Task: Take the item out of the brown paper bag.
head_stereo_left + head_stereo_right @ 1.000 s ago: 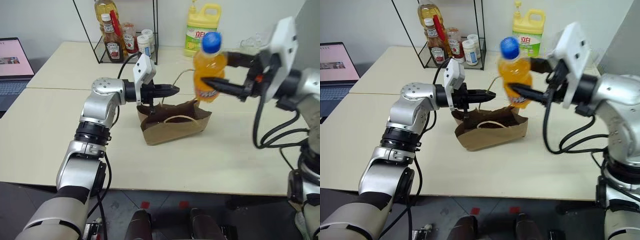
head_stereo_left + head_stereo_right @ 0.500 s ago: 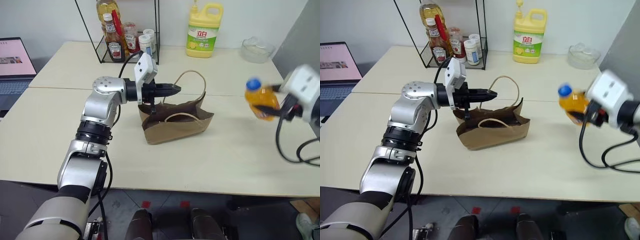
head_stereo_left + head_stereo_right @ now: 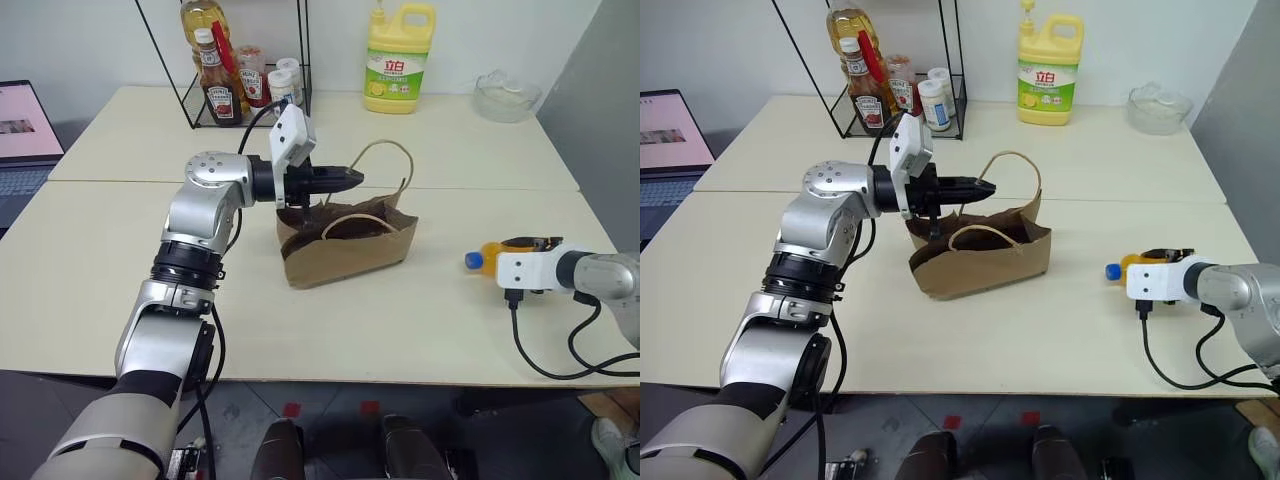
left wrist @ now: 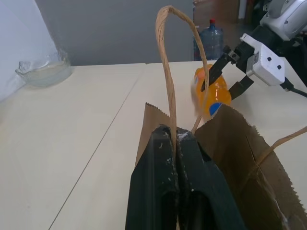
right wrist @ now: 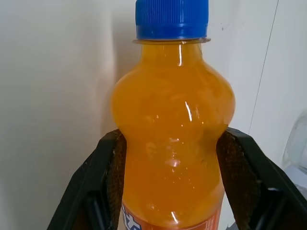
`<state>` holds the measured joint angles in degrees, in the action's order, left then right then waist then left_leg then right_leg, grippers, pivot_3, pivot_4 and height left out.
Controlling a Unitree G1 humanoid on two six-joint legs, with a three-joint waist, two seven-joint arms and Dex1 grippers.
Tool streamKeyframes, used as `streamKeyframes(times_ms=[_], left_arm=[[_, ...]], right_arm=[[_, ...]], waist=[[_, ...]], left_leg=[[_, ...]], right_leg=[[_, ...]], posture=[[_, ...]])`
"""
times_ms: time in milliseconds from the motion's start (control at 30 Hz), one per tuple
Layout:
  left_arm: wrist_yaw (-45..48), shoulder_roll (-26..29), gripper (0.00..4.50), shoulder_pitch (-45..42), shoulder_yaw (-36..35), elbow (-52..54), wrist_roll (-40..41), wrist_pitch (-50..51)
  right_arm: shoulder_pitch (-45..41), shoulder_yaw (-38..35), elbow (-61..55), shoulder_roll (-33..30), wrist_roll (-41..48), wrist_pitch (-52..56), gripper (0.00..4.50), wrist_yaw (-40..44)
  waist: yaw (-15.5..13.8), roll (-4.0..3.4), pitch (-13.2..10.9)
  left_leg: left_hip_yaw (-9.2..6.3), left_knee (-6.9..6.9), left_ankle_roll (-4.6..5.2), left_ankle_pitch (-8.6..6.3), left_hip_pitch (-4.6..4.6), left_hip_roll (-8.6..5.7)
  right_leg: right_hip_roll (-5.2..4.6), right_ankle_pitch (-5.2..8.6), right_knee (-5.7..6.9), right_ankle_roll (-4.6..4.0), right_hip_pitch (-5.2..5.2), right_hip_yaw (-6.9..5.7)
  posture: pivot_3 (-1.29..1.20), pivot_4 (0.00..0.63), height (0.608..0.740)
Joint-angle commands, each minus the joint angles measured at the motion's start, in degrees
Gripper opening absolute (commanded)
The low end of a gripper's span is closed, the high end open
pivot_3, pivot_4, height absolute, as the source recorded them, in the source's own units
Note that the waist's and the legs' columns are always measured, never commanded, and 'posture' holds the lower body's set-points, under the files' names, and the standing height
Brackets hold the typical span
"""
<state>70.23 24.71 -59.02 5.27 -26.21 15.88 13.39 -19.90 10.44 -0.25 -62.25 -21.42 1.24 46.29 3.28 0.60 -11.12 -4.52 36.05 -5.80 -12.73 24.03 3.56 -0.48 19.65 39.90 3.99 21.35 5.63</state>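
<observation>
Bare table (image 3: 440, 320) lies between the brown paper bag (image 3: 350, 250) (mouth open) and the right gripper (image 3: 520, 245).

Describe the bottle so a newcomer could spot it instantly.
Start at the paper bag mid-table, then look toward the table's right edge. The bottle lies there on its side in the right claw: small, orange, blue cap, unlike the tall yellow jug at the back.

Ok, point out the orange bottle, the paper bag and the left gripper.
orange bottle (image 5: 172, 143): right wrist view, its belly.
paper bag (image 3: 350, 255): left eye view, its front wall.
left gripper (image 3: 352, 178): left eye view, fingertips at the cord handle.
</observation>
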Motion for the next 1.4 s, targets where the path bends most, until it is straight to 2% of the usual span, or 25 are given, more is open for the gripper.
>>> streamKeyframes(times_ms=[33,67,267,300,533,667,733,967,1367,1400], left_arm=[[-0.42,0.36,0.0,-0.19,-1.19,2.43,0.78,-0.05],[-0.46,0.39,0.0,-0.12,-1.21,2.52,0.79,0.0],[-0.7,0.48,0.0,0.11,-1.23,2.59,0.76,0.06],[-0.74,0.5,0.0,0.14,-1.22,2.57,0.75,0.04],[-1.4,0.79,0.0,-0.13,-1.46,1.74,0.39,-0.31],[-2.35,0.94,0.0,-1.21,-2.33,-0.22,0.51,0.12],[-2.92,1.25,0.0,-2.13,-2.31,-1.78,-0.11,0.33],[-6.91,0.9,0.0,-5.58,-3.17,-6.81,-1.7,-0.75],[-4.52,5.37,1.68,-3.61,-3.61,-2.6,-1.07,0.76],[-4.84,5.86,1.68,-3.47,-3.73,-2.63,-1.4,0.26]], right_arm=[[-0.84,-1.03,-1.67,1.22,0.48,0.39,2.41,1.11],[-1.0,-1.42,-1.79,1.29,0.49,0.6,2.41,1.07],[-0.57,-4.03,-4.02,0.3,2.81,1.85,4.39,4.02],[-0.43,-4.99,-5.28,0.3,4.44,3.06,4.45,5.29],[-0.78,-13.62,-16.18,-1.74,16.92,14.34,4.45,14.36],[-6.37,-20.33,-26.08,0.61,33.93,32.02,4.45,17.61],[-10.81,-22.45,-29.29,2.8,40.97,38.87,4.45,16.2],[-18.73,-25.54,-33.06,5.74,55.21,51.8,4.45,11.64],[-14.79,-25.92,-33.26,4.81,60.24,50.85,4.5,8.96],[-14.44,-25.88,-33.15,4.75,60.18,50.48,4.5,8.95]], waist=[[0.01,0.0,0.0],[0.01,0.0,0.0],[-0.06,0.0,0.0],[-0.09,0.0,0.0],[-0.14,0.0,0.0],[-0.05,-0.01,0.0],[0.01,-0.01,0.0],[-0.72,0.01,0.0],[-0.93,0.0,0.0],[-0.93,0.0,0.0]], left_leg=[[0.0,0.0,0.0,0.0,-0.04,0.01],[0.0,0.0,0.0,0.0,-0.05,0.01],[0.0,0.0,0.0,0.0,-0.05,-0.01],[0.0,0.0,0.0,0.0,-0.04,-0.01],[-0.01,0.01,0.0,0.0,-0.05,-0.01],[-0.02,0.01,0.01,0.0,-0.08,-0.01],[-0.03,0.01,0.01,0.0,-0.1,0.01],[-0.09,0.04,0.05,-0.02,-0.06,-0.03],[-0.08,0.02,0.21,-0.11,-0.05,0.0],[-0.08,0.02,0.21,-0.11,-0.06,0.0]], right_leg=[[0.0,0.0,0.0,0.0,-0.03,0.0],[0.01,0.0,0.01,0.0,-0.03,0.0],[-0.01,0.0,0.02,0.0,-0.04,0.0],[-0.01,0.0,0.02,0.0,-0.04,0.0],[-0.01,0.0,0.02,0.0,-0.07,-0.01],[-0.01,0.0,0.04,-0.01,-0.1,-0.01],[0.01,-0.01,0.08,-0.01,-0.1,-0.02],[-0.03,-0.01,0.04,-0.01,-0.15,-0.09],[-0.01,-0.01,0.07,-0.01,-0.07,-0.08],[0.0,-0.01,0.07,-0.01,-0.07,-0.08]], posture=[[0.0,0.15,0.74],[0.0,0.15,0.74],[0.0,0.15,0.74],[0.0,0.15,0.74],[0.0,0.15,0.74],[0.0,0.15,0.74],[0.0,0.15,0.74],[0.0,0.15,0.74],[0.0,0.15,0.74],[0.0,0.15,0.74]])
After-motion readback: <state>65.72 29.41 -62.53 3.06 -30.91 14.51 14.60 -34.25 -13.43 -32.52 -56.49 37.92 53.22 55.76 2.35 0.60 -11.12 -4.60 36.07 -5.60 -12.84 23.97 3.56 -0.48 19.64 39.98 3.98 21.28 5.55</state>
